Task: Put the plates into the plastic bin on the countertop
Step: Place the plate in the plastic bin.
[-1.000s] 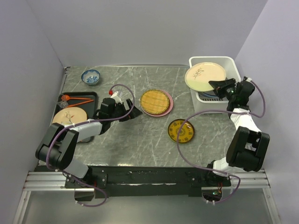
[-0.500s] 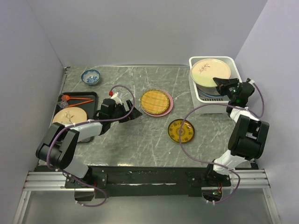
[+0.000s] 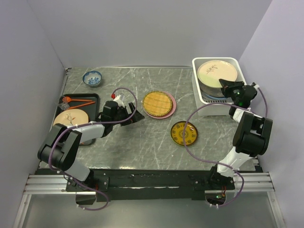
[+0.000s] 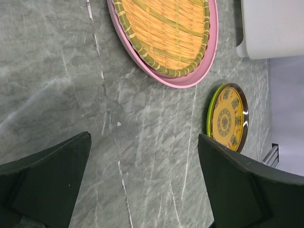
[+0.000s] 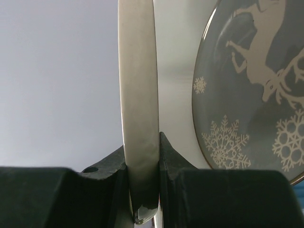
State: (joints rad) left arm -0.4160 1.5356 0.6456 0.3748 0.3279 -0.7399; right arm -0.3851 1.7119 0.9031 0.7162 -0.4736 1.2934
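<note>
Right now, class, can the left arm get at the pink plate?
Probably yes: its open tool sits just left of the pink plate, with only bare countertop between them.

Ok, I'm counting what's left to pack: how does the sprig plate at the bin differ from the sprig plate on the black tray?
The bin-side sprig plate is over the plastic bin, its rim clamped in the right pincer; the tray-side sprig plate lies flat on the black tray, ungripped. Both are round, cream, with a dark sprig.
</note>
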